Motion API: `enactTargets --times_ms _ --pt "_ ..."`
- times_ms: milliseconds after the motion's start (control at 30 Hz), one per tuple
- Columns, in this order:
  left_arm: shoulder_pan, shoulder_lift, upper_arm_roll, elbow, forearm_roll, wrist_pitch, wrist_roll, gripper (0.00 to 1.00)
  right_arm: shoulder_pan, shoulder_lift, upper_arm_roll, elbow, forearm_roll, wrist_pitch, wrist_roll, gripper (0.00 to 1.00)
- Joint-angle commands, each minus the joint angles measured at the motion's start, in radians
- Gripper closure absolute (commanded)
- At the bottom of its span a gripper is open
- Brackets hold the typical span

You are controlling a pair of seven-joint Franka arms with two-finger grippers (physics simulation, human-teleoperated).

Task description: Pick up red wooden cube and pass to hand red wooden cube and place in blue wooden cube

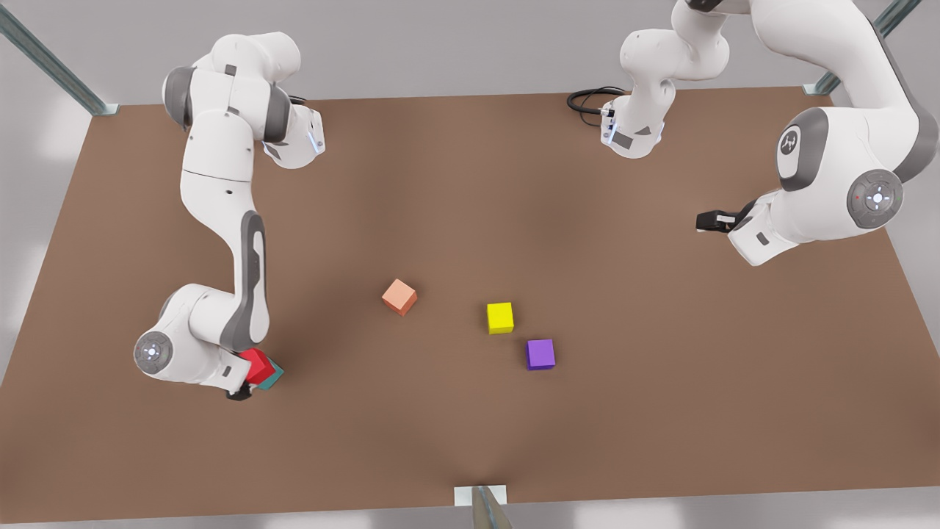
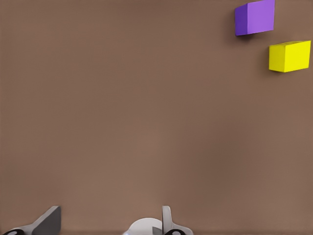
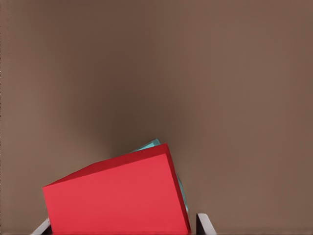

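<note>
Over blue wooden cube (image 1: 275, 376): right claw (image 1: 246, 382) open around red wooden cube (image 1: 257, 365) | left claw (image 1: 709, 221) released

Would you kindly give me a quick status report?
Right gripper open around red wooden cube, over blue wooden cube. Left gripper open, waiting at front view's right. Nothing in the way.

Front view: high, looking down on whole table (image 1: 661, 411). Wrist views face down past their claws; left shares purple cube (image 2: 254, 17), yellow cube (image 2: 289, 56) with front.
</note>
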Motion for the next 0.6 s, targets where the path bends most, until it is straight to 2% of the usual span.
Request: enactTargets --times_ms 0,233,333,500,567 --pt "0.0 -0.001 0.0 0.0 0.0 0.0 -0.006 0.0 -0.001 -0.006 -0.011 0.0 -0.003 -0.026 0.012 0.0" --pt "0.0 -0.001 0.0 0.0 0.0 -0.002 -0.006 0.0 0.021 -0.061 -0.069 0.0 -0.005 -0.181 0.025 0.0" --pt "0.0 -0.001 0.0 -0.001 0.0 -0.003 -0.01 0.0 0.101 -0.087 -0.202 0.0 -0.006 -0.319 0.077 0.0" --pt "0.0 -0.001 0.0 -0.001 0.0 -0.01 -0.01 0.0 0.102 -0.141 -0.206 0.006 0.0 -0.619 0.873 0.0" --pt "0.0 -0.003 0.0 -0.001 0.0 -0.011 -0.01 0.0 0.124 -0.129 -0.199 0.015 -0.002 -0.733 1.525 0.0"
